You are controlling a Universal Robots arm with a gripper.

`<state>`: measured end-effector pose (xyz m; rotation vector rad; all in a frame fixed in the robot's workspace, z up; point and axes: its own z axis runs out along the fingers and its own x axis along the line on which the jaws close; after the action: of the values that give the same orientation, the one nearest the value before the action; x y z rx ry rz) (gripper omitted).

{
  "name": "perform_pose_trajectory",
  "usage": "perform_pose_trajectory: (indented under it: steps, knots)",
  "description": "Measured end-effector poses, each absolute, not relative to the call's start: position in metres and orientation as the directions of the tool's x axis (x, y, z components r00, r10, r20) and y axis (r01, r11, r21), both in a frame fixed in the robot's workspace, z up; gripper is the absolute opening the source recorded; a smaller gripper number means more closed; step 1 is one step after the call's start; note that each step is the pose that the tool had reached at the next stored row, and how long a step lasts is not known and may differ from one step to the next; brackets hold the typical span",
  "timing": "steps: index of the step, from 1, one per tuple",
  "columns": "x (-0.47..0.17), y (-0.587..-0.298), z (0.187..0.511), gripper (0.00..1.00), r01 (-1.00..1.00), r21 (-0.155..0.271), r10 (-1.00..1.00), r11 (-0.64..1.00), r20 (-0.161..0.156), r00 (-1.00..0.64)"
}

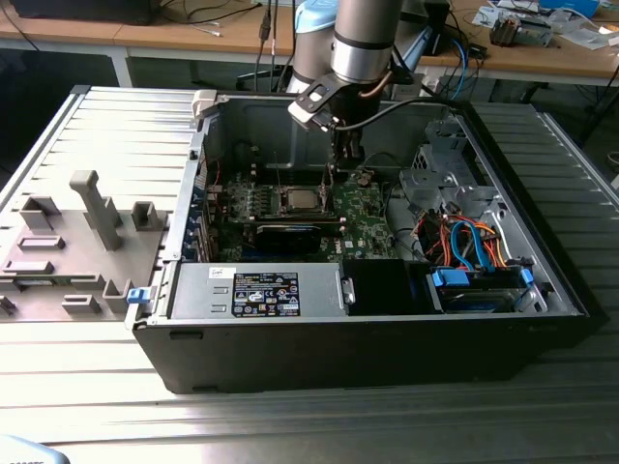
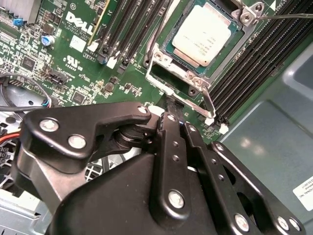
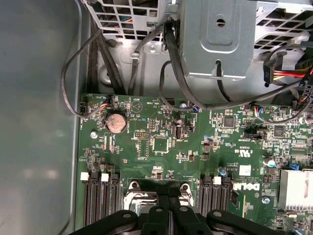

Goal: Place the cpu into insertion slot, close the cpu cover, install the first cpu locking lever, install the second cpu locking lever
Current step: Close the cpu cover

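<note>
The cpu (image 2: 205,32), a flat silver-grey square, lies in the insertion slot (image 2: 172,49) on the green motherboard (image 2: 73,63). The silvery cpu cover (image 2: 193,78) stands open at the chip's side. One thin wire locking lever (image 2: 281,16) sticks out past the socket's far corner. Another lever (image 2: 155,36) runs along the socket's side. My gripper (image 2: 171,110) hangs just off the cover's near edge, its black fingers (image 2: 168,142) together with nothing seen between them. In the exterior view the gripper (image 1: 340,159) reaches down beside the cpu (image 1: 295,201). The first wrist view shows the fingers (image 3: 161,215) meeting above the socket's edge (image 3: 139,198).
Rows of long black memory slots (image 2: 249,63) flank the socket on both sides. Black cables (image 3: 176,73) and a metal drive cage (image 3: 217,34) lie beyond the board. The open case wall (image 1: 208,145) and a power supply (image 1: 256,290) border the working area.
</note>
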<state>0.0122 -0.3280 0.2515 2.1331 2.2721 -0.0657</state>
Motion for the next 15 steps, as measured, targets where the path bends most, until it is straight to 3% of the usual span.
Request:
perform_pose_trajectory:
  steps: [15]
  knots:
    - [0.0028, -0.328, 0.251, 0.11, 0.998, -0.014, 0.997, 0.063, -0.047, -0.063]
